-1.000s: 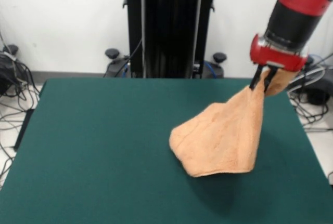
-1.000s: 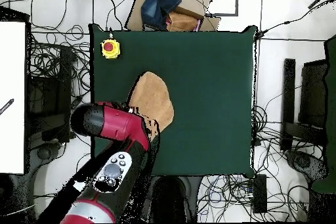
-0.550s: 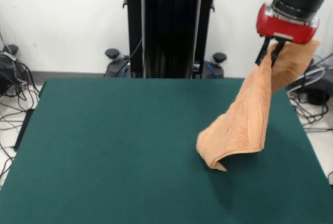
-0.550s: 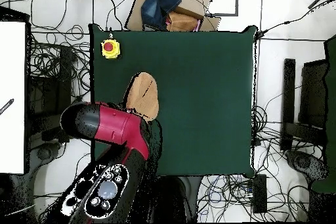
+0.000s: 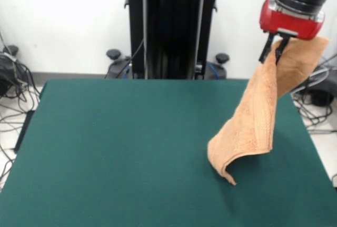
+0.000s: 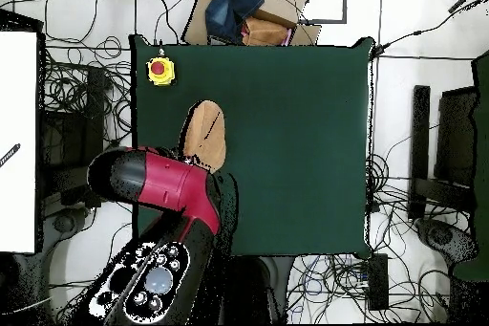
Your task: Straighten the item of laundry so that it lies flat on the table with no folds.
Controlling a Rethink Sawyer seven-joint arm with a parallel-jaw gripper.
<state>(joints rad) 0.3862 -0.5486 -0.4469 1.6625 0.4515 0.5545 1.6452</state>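
From the front view I see my gripper up in the upper right of the frame, its dark fingers pinched closed on a corner of the peach-orange towel. The towel hangs from that pinch as a long drape running down and to the left, and a short flap of it sticks out to the right of the fingers. Its lower end curls into a fold that hangs above the green table in the right half of the frame, just right of centre; I think not even that bottom curl touches the felt, though the angle makes it hard to be sure. In the overhead view the towel shows as a narrow upright oval near the table's left side, a little above the middle of the frame, with a dark crease down its centre. The red arm crosses in from the lower left and covers the gripper, so I cannot see the fingers here. A yellow box with a red button sits in the table's upper left corner, well apart from the towel.
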